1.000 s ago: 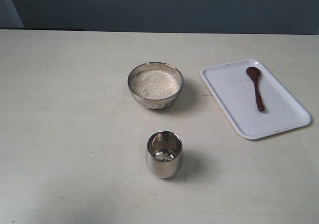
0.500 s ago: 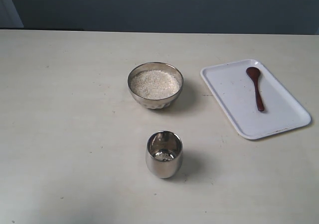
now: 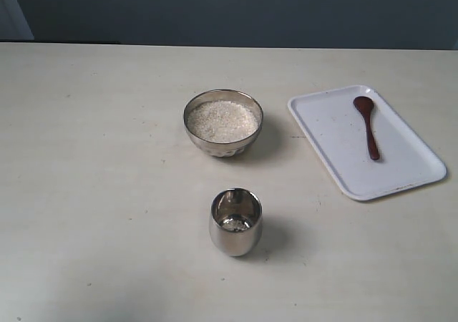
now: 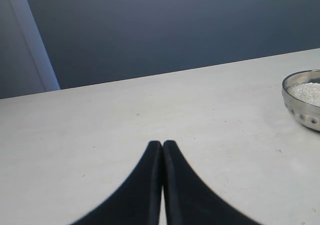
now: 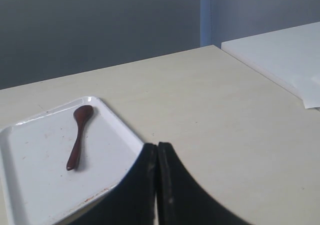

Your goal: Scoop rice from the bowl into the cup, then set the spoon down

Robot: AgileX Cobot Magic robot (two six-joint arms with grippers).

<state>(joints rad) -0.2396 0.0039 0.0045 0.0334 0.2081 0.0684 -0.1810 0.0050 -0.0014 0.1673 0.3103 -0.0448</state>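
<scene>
Exterior view: a pale cream table (image 3: 107,157), matte and faintly speckled, is backed by a dark blue-grey wall (image 3: 250,11). The bowl (image 3: 223,149) is set near the table's middle and is filled with the rice (image 3: 222,120). The cup (image 3: 235,232) is stood upright on the camera's side of the bowl, apart from it. A white tray (image 3: 329,139) is laid to the right of the bowl, and the spoon (image 3: 368,129) is rested flat on it, untouched. The left gripper (image 4: 163,145) is seen with jaws pressed together, empty, over bare table well apart from the bowl. The right gripper (image 5: 157,147) is likewise closed on nothing, near the tray's edge.
</scene>
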